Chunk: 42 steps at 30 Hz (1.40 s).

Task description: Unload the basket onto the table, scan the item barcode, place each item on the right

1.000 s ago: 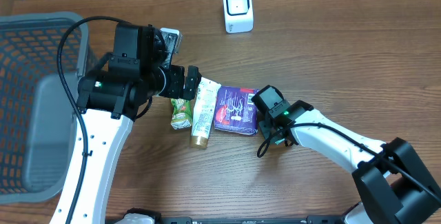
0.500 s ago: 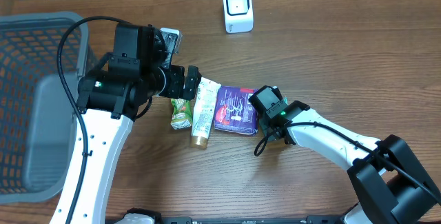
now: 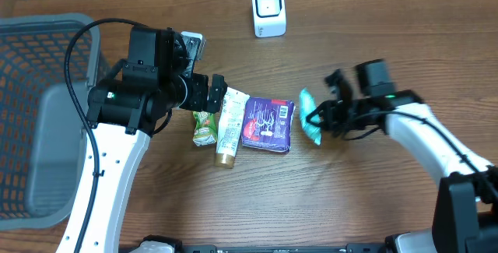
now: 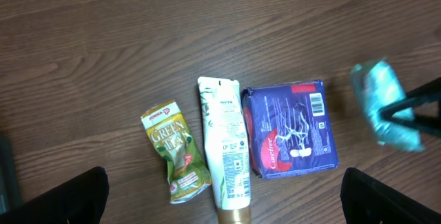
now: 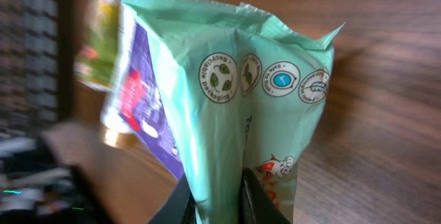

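A mint-green pouch [image 3: 309, 123] [image 5: 255, 93] hangs just right of the purple pack [image 3: 267, 124], with my right gripper [image 3: 320, 117] [image 5: 217, 200] shut on its lower edge. Printed round symbols show on the pouch; I see no barcode on that face. From the left wrist view the pouch [image 4: 386, 103] appears blurred at the right. My left gripper [image 3: 216, 91] [image 4: 224, 203] stands wide open above the row of items, holding nothing. The white scanner [image 3: 268, 9] stands at the table's back.
A green tea pouch [image 4: 178, 151], a white tube with a gold cap [image 4: 226, 141] and the purple pack [image 4: 293, 129], barcode up, lie side by side. A grey mesh basket [image 3: 39, 113] fills the left side.
My right gripper closed on the mint-green pouch beside the purple pack and carried it up. The left arm has not moved.
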### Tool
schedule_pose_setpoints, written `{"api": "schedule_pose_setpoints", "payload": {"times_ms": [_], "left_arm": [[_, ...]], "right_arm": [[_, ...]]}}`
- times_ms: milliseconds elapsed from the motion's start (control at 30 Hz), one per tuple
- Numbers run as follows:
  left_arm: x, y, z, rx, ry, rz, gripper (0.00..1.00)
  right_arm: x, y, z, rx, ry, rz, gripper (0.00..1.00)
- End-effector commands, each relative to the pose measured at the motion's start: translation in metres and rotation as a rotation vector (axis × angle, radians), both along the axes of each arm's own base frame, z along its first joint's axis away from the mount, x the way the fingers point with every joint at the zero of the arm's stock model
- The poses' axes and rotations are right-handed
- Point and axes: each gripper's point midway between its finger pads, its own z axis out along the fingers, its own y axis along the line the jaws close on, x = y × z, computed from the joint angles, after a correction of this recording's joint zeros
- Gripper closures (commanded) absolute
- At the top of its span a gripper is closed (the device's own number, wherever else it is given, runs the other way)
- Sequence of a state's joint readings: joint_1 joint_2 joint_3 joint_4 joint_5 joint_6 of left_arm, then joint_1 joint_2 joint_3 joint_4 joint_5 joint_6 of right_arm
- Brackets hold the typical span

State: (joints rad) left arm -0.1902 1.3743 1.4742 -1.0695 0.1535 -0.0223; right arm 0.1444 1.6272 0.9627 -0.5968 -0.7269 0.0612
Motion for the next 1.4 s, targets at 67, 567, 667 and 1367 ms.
{"api": "schedule_pose_setpoints", "payload": {"times_ms": [67, 567, 667, 1367], "left_arm": [[-0.001, 0.0, 0.014, 0.0, -0.044, -0.013, 0.0], [-0.001, 0.0, 0.014, 0.0, -0.044, -0.013, 0.0], [-0.001, 0.0, 0.014, 0.0, -0.044, -0.013, 0.0], [-0.001, 0.0, 0.014, 0.0, -0.044, -0.013, 0.0]], "right_arm": [[-0.011, 0.001, -0.013, 0.298, 0.102, 0.028, 0.96], [0.001, -0.079, -0.094, -0.065, 0.281, -0.286, 0.73], [-0.002, -0.092, -0.103, -0.155, 0.297, -0.316, 0.62], [0.026, -0.105, -0.023, -0.352, 0.365, -0.302, 0.88]]}}
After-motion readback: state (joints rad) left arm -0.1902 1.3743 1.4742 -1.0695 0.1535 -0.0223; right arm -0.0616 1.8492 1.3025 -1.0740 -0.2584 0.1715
